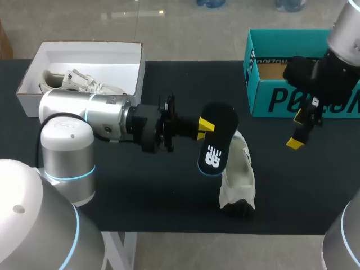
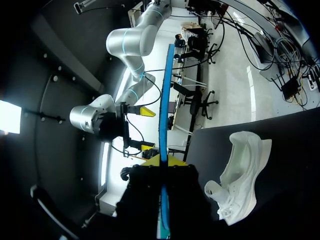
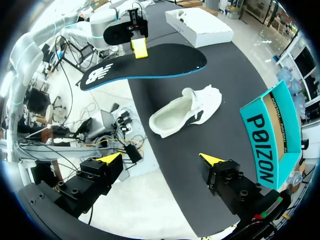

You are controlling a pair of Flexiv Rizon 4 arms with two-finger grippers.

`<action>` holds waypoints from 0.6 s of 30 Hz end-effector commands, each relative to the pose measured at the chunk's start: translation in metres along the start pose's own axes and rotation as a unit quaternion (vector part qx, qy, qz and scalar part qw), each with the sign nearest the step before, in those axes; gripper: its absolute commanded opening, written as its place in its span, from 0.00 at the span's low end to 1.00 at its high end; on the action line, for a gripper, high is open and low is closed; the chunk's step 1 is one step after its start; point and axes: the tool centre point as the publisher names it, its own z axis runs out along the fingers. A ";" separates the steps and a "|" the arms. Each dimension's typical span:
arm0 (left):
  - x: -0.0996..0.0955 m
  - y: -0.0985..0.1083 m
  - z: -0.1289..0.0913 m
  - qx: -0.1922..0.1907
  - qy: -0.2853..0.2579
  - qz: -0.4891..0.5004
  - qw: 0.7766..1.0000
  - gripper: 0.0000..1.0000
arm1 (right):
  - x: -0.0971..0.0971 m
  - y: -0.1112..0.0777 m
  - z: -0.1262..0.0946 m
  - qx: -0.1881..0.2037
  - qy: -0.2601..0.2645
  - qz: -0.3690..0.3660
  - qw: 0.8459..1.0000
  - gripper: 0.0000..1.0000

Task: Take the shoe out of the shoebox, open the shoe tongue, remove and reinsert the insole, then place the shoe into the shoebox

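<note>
My left gripper [image 1: 205, 126] is shut on the edge of a black insole [image 1: 217, 142] with a white logo, and holds it in the air above the table. From the left wrist the insole [image 2: 164, 95] shows edge-on as a thin blue line running out from between the yellow tips [image 2: 162, 160]. A white shoe [image 1: 238, 175] stands on its sole on the black table, just under and right of the insole. My right gripper [image 1: 297, 130] hangs open and empty in front of the teal box. Its wrist view has the shoe [image 3: 185, 112] and the insole [image 3: 145, 65] ahead of its spread fingers [image 3: 160, 158].
A white shoebox [image 1: 35, 62] at the back left holds a second white shoe [image 1: 84, 82]. The teal shoebox [image 1: 264, 101] stands open at the back right. The table's front edge [image 1: 225, 232] runs just below the shoe.
</note>
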 end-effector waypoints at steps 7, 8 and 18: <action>0.004 -0.002 -0.001 -0.001 -0.001 -0.001 1.000 0.00 | 0.027 -0.044 0.003 -0.049 -0.030 0.001 0.998 1.00; 0.004 -0.002 -0.001 -0.001 -0.001 -0.002 1.000 0.00 | 0.028 -0.046 0.002 -0.051 -0.030 0.001 0.998 1.00; 0.006 -0.003 0.000 0.001 0.001 -0.003 1.000 0.00 | 0.038 -0.055 -0.007 -0.061 -0.051 0.016 0.997 1.00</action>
